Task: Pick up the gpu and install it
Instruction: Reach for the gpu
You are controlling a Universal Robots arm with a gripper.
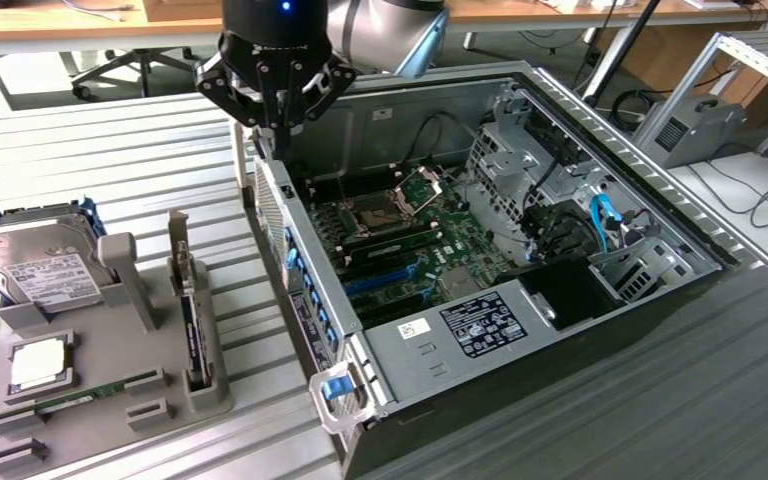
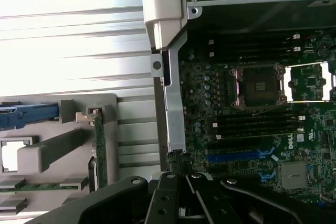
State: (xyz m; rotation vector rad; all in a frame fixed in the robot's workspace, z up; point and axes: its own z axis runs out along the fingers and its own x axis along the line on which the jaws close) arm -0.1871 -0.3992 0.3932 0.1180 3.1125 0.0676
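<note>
The gpu (image 1: 193, 318) stands on its edge in a slot of the grey holder (image 1: 117, 390), its silver bracket at the far end; nothing is touching it. In the wrist view the gpu (image 2: 100, 148) shows as a thin green edge. My gripper (image 1: 279, 138) hangs shut and holds nothing, above the left wall of the open computer case (image 1: 307, 300), well apart from the gpu. In the wrist view, my gripper (image 2: 178, 184) sits over that case wall, with the motherboard (image 2: 252, 124) and its blue slot (image 2: 233, 156) beside it.
A silver hard drive (image 1: 35, 268), a processor chip (image 1: 37, 362) and a narrow memory stick (image 1: 67, 404) also rest in the holder. The case holds cables, a drive cage (image 1: 631, 265) and a black shroud (image 1: 564, 290). The slatted metal table (image 1: 131, 160) lies around it.
</note>
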